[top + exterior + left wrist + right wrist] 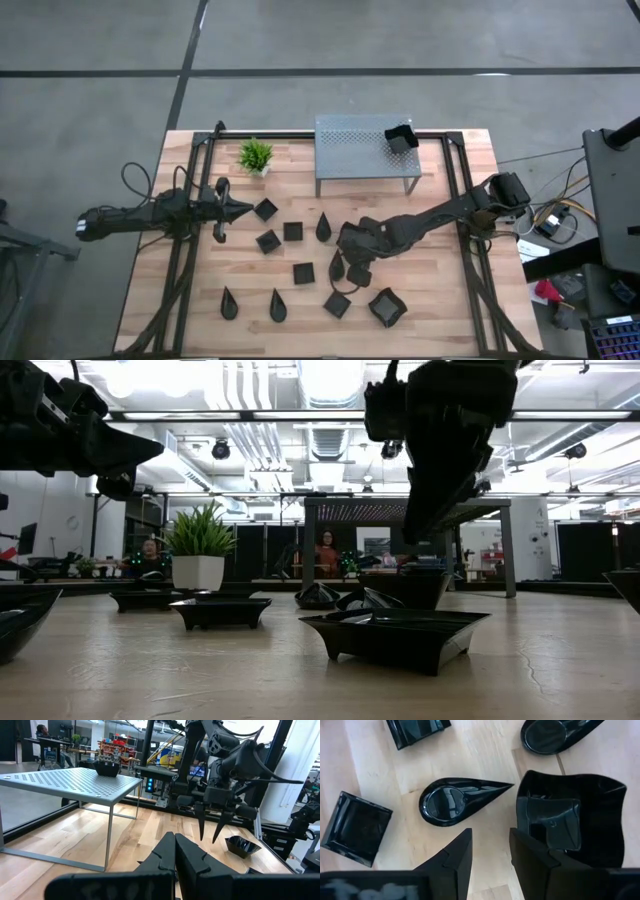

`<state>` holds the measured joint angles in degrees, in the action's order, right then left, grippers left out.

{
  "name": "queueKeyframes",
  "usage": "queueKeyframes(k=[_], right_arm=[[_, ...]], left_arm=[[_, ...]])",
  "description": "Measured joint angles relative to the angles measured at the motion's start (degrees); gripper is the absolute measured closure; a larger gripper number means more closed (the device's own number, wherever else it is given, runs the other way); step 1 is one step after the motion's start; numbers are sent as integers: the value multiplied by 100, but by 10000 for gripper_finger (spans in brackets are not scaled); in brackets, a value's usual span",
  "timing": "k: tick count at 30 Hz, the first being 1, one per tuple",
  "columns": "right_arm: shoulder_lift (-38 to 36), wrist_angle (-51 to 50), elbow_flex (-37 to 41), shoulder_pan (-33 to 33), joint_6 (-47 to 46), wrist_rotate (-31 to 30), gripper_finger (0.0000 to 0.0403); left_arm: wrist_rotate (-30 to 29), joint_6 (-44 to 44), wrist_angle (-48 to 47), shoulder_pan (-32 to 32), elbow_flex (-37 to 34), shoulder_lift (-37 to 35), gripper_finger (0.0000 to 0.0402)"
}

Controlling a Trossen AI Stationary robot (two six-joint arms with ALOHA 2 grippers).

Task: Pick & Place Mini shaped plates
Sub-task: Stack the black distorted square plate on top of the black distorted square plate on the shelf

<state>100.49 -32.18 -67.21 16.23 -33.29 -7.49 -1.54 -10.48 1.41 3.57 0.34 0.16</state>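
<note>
Several small black plates lie flat on the wooden table (440, 300): squares (292, 231), teardrops (277, 305) and a larger deep square (387, 307). One more black dish (400, 138) sits on the grey perforated shelf (350, 150). My right gripper (352, 272) hangs open above the plates, fingers pointing down. In its wrist view the gripper (490, 847) stands over bare wood between a teardrop plate (460, 800) and a deep square plate (580, 815). It holds nothing. My left gripper (235, 210) is shut, level above the table's left part, near a square plate (265, 209).
A green potted plant (255, 156) stands left of the shelf near the far edge. The shelf's legs (109, 837) rest on the table. Black frame rails (190, 250) run along both sides. Bare wood lies along the right side and near the left rail. People sit in the room beyond.
</note>
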Motion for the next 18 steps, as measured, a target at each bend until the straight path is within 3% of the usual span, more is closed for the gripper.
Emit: queueKeyframes(k=[18], right_arm=[[0,643,550,-114,-279,-205,272]], left_arm=[[0,0,0,2,0,-1,396]])
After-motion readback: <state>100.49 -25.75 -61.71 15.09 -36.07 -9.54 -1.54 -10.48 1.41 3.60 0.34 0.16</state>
